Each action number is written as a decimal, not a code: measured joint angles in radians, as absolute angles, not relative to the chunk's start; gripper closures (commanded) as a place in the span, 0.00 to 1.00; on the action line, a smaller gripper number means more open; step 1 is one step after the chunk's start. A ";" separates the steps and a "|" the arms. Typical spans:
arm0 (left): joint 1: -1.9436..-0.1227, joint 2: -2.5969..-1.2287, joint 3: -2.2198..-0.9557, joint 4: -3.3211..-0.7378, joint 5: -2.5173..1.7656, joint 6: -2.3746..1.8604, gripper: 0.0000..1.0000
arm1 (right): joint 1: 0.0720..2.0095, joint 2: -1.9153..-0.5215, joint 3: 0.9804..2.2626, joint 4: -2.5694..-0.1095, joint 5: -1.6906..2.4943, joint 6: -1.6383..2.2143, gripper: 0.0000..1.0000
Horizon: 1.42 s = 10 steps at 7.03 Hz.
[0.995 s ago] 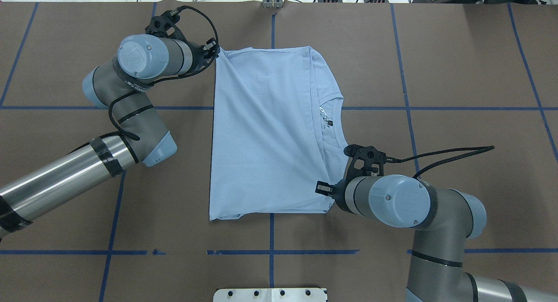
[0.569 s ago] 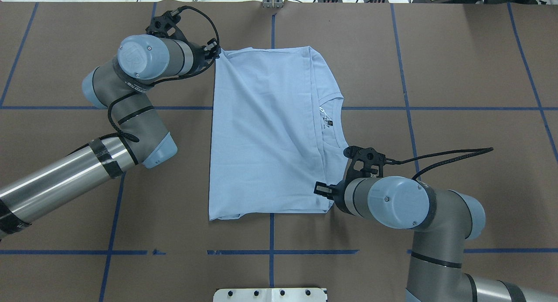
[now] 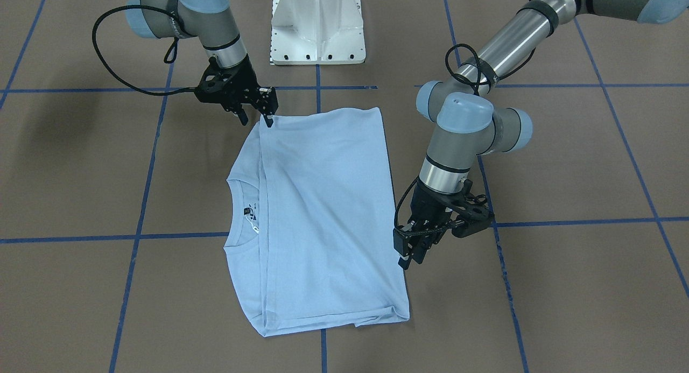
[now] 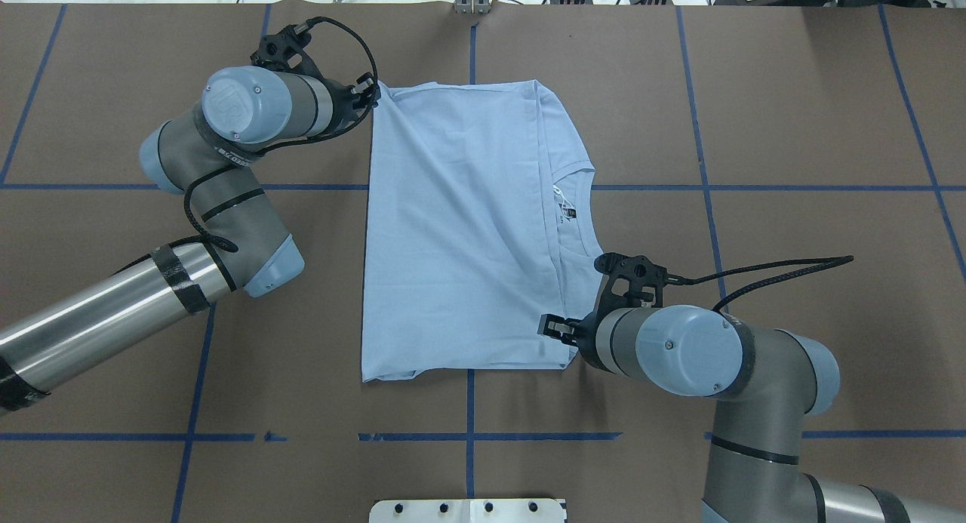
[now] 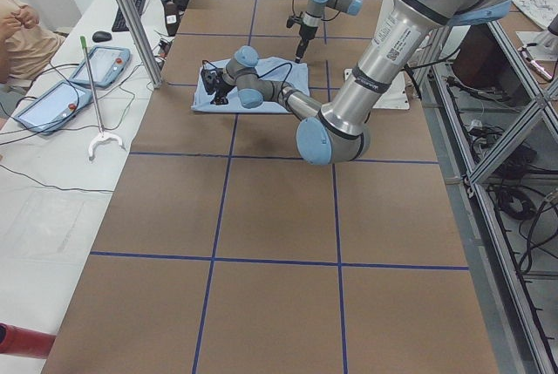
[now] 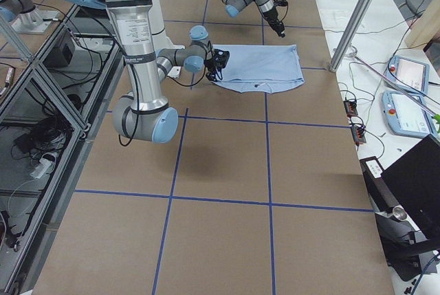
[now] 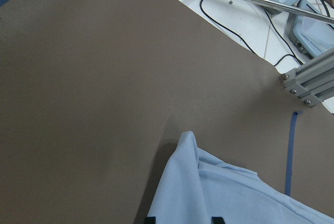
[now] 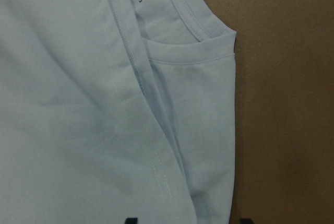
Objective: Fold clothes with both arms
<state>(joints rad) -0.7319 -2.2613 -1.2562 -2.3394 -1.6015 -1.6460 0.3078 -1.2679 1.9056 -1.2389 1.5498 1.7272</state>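
View across counter: one light blue T-shirt (image 3: 323,211) flat on brown counter (image 3: 538,287), folded lengthwise, collar (image 3: 237,211) toward right hand's side. Right hand (image 3: 255,118) at corner nearest robot, fingers apart, one tip at cloth edge, nothing held. Left hand (image 3: 410,259) at opposite long edge, fingers apart, nothing held.

Overhead view: hands at diagonally opposite corners of T-shirt. Likely step: taking hold for next fold. Lower each hand to straddle every layer at its corner, then close. Lift both in step. Keep cloth taut to avoid dragging lower layers out of line.

Side views: hands too small to judge.

Left wrist view: fingertips (image 7: 217,220) apart, cloth between them, corner of T-shirt just ahead. Move further onto corner before closing.

Right wrist view: fingertips (image 8: 130,220) wide apart above shoulder area beside collar. Confirm folded edge inside gap before closing.

Count: one T-shirt, two arms, two hands, one white base (image 3: 317,28).
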 measured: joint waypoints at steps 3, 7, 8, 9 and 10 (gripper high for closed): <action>-0.731 -2.261 -1.264 -2.338 -1.602 -1.646 0.53 | 0.289 -1.260 1.886 -1.240 1.504 1.934 0.28; -0.724 -2.258 -1.266 -2.333 -1.602 -1.646 0.53 | 0.267 -1.258 1.862 -1.244 1.481 1.973 0.37; -0.724 -2.255 -1.267 -2.334 -1.602 -1.646 0.53 | 0.265 -1.258 1.856 -1.244 1.481 1.974 0.75; -0.723 -2.254 -1.267 -2.334 -1.601 -1.646 0.53 | 0.265 -1.257 1.854 -1.243 1.481 1.979 0.82; -0.724 -2.254 -1.267 -2.334 -1.601 -1.646 0.53 | 0.262 -1.257 1.853 -1.243 1.482 1.990 1.00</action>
<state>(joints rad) -0.7236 -2.2538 -1.2675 -2.3335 -1.6015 -1.6460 0.2623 -1.2566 1.8534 -1.2427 1.4817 1.9900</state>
